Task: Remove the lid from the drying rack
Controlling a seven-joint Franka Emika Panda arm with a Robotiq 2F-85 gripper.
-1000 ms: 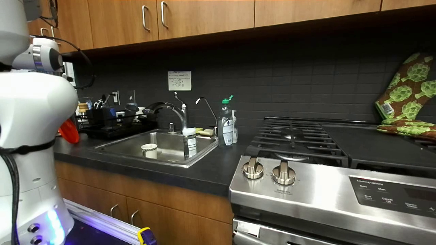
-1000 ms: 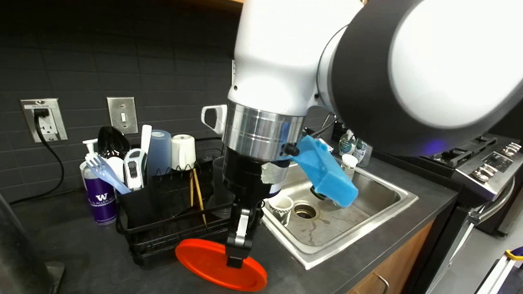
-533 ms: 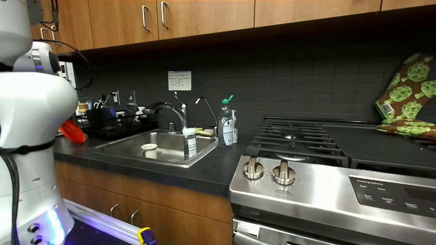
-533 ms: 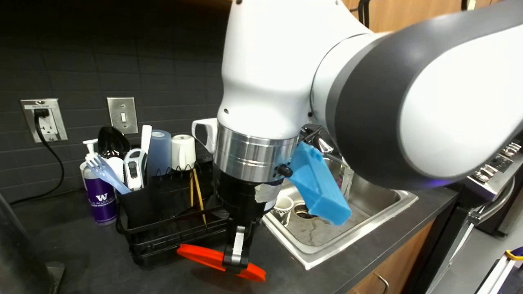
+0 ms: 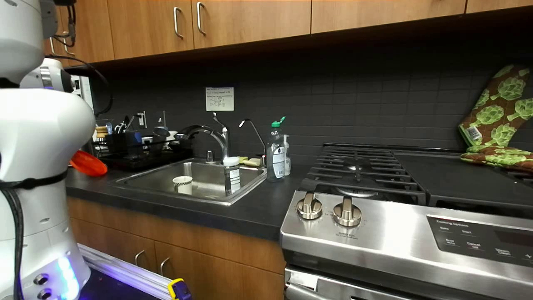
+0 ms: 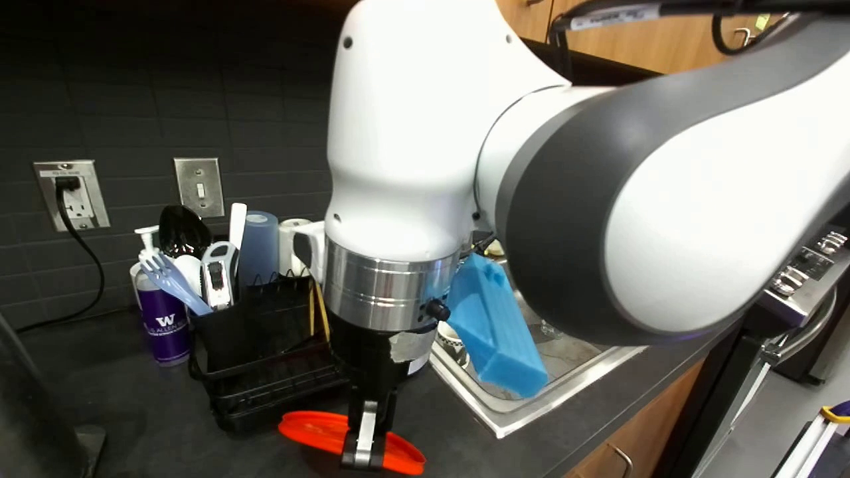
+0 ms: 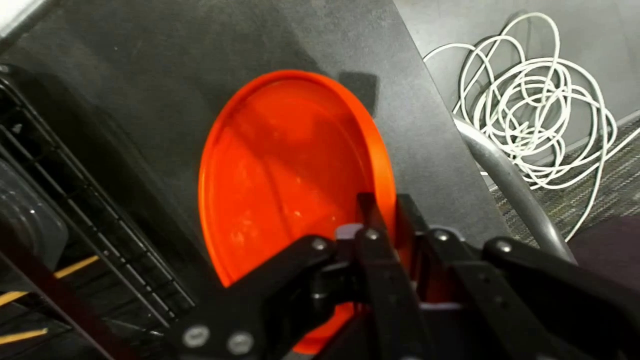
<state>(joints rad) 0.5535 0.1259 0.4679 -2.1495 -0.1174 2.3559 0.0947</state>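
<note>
Fingers (image 7: 411,215) gripped rim of orange-red pot lid (image 7: 280,160), one inside, one outside. Lid was tilted over dark worktop (image 7: 165,75); couldn't tell if touching. Step in hand looked like set-down; next move likely called for levelling lid, lowering it fully, then parting fingers without dragging rim. Beyond: black wire drying rack (image 6: 275,386), apart from lid, strip of worktop between, so removal looked done. Farther: steel sink (image 6: 501,419), patterned cup (image 5: 183,184) inside. Farthest: gas range (image 6: 790,282).
</note>
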